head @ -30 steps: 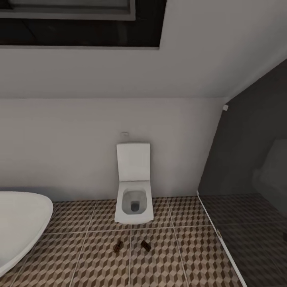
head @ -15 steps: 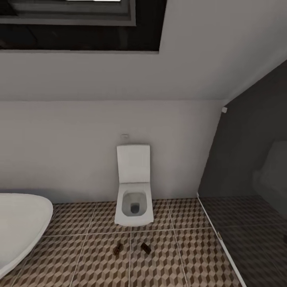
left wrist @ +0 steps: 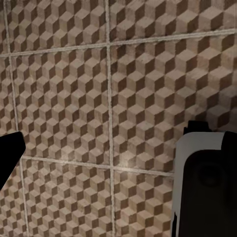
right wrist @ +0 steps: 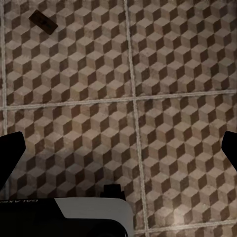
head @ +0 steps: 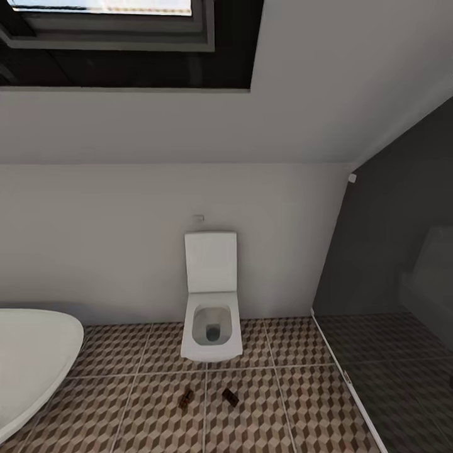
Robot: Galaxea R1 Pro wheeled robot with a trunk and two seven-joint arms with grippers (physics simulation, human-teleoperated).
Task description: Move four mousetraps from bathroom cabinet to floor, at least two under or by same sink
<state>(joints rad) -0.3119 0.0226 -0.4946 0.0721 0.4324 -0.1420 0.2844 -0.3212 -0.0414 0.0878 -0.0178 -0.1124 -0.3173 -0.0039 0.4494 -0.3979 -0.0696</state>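
Two traps (head: 186, 397) (head: 230, 396) already lie on the floor (head: 296, 409) before the toilet (head: 211, 327); two seem left to fetch, and no sink placement is evident. One trap (right wrist: 42, 22) lies well ahead of the right tool (right wrist: 118, 153), which gapes empty; the left tool's (left wrist: 98, 148) state I cannot tell. Since the earlier frame the camera has tilted up.

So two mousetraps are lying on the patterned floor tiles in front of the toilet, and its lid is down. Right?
Not quite. The head view shows the toilet with its lid raised against the wall and the bowl open. The rest holds: two mousetraps lie on the patterned floor tiles in front of it.
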